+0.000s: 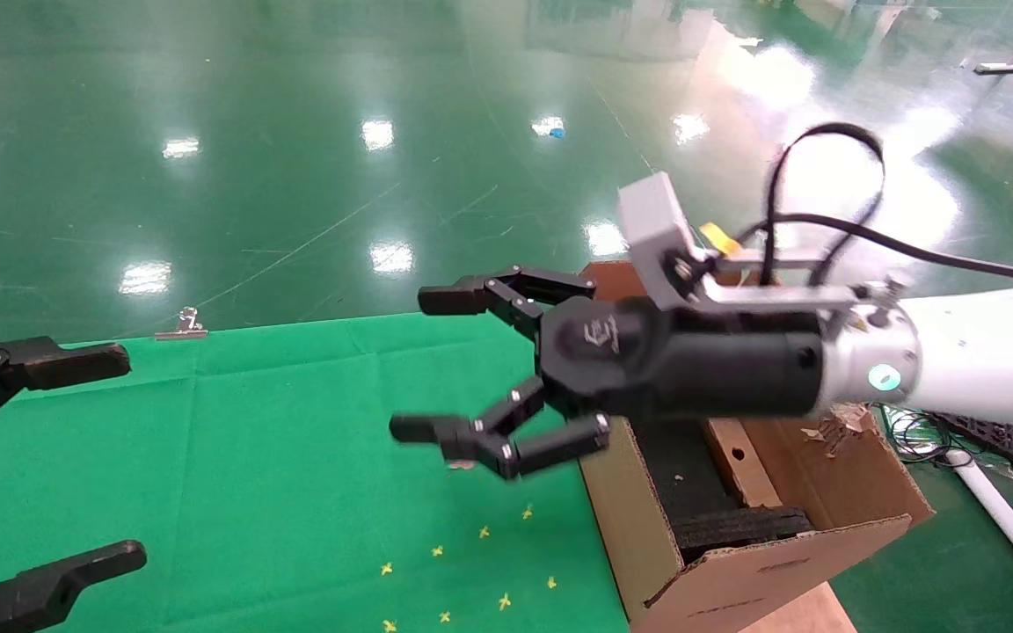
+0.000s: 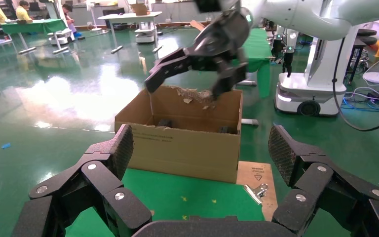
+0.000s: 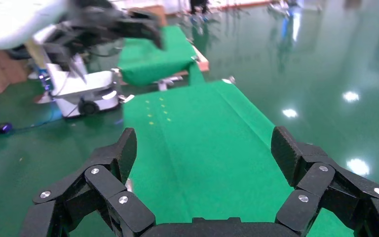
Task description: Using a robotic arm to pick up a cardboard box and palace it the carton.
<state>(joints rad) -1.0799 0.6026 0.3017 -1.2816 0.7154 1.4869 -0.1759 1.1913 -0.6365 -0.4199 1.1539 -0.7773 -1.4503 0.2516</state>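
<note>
Right gripper (image 1: 436,369), fingers spread, above green cloth (image 1: 278,492) beside carton (image 1: 788,563)

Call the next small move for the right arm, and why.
Probably pull the right gripper back toward a parked pose. It hangs open and empty over the green cloth, beside the carton, while the cardboard box already lies inside the carton. Left gripper sits open at the cloth's left edge.

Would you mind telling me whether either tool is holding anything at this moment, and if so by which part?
Nothing is held. The right tool is open and empty above the green cloth; the left tool is open and empty too.
</note>
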